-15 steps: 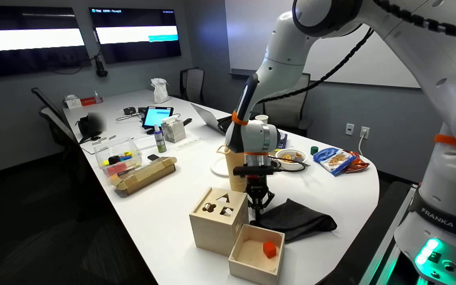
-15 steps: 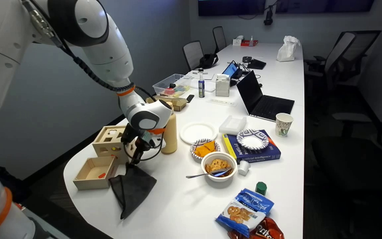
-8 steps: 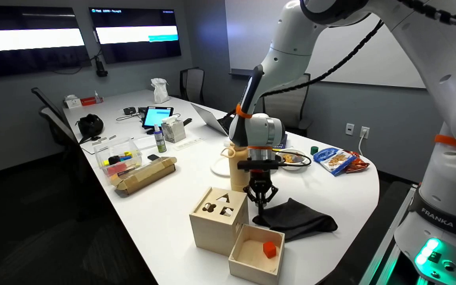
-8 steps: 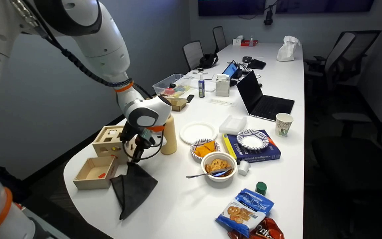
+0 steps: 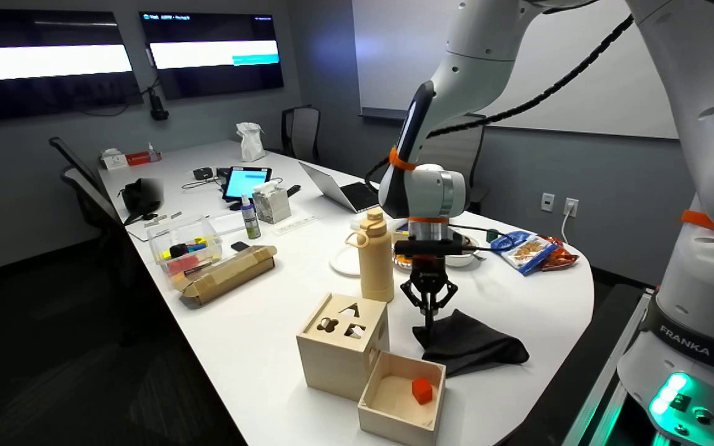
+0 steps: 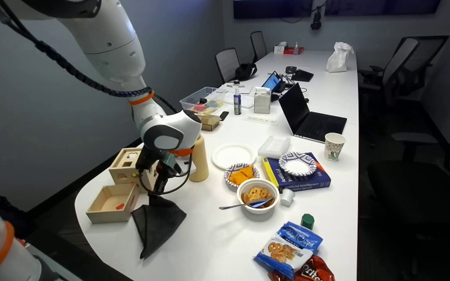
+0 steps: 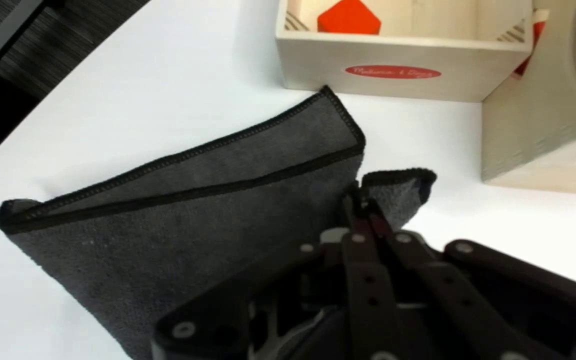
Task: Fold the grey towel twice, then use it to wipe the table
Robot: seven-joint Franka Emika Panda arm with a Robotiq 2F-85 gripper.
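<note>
clearly, the gripper (image 7: 359,200) was clamped narrow, with the grey towel (image 7: 208,240) pinched between its tips near the wooden cube (image 5: 332,365). the towel, partly doubled over, was spread on the table (image 5: 251,347) close to the cube. just beside the cube, a red block (image 5: 422,391) was held in a shallow tray (image 5: 396,427), and near the cube a tan bottle (image 5: 376,266) was seen upright.

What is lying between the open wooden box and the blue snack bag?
The grey towel lies there, nearer the open box than the blue bag; both exterior views show it.
</note>
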